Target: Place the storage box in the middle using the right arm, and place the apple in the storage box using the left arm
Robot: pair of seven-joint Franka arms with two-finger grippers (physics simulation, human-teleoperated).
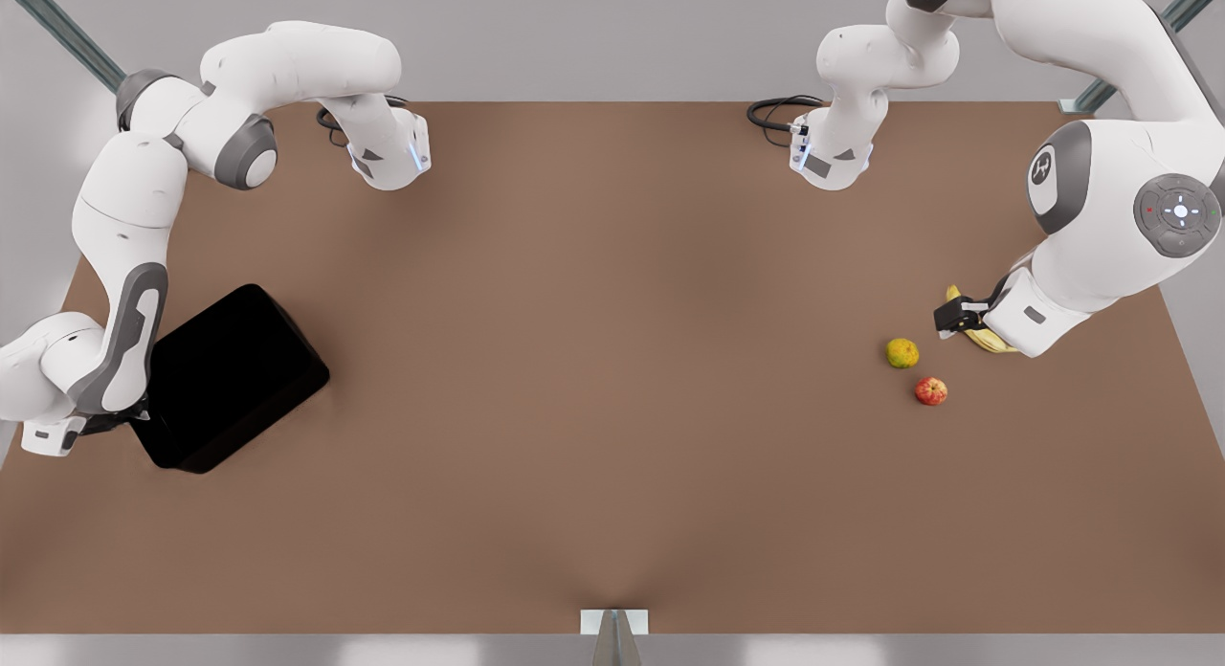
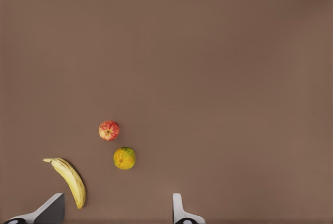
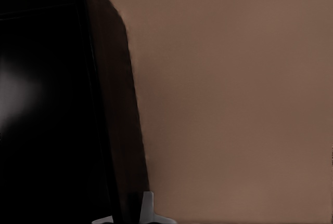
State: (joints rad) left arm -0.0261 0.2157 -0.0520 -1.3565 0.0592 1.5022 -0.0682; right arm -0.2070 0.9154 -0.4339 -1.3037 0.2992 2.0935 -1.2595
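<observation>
storage box (image 1: 230, 374): the glossy black bin is being seen way over on the front view's left side of the brown table (image 1: 593, 360), turned at an angle; it's sitting far off the middle

right gripper (image 1: 115, 419): it's being held down at the box's outer edge near the table's left border in the front view; in the right wrist view one pale fingertip (image 3: 147, 207) is being shown just outside the dark box wall (image 3: 112, 130), seemingly straddling it; whether that wall is actually being pinched can't be told

apple (image 1: 930, 390): the small red fruit is being left on the table over on the front view's right, well apart from the box; nothing is touching it

yellow-green fruit (image 1: 902, 352): it's lying just beside the apple, not touching

banana (image 1: 986, 336): it's being partly covered by the left arm's wrist in the front view; fully visible in the left wrist view (image 2: 70, 180)

left gripper (image 1: 957, 317): it's hovering over the banana, near the two round fruits; the fingers (image 2: 179, 208) are being held wide apart with nothing between them
</observation>
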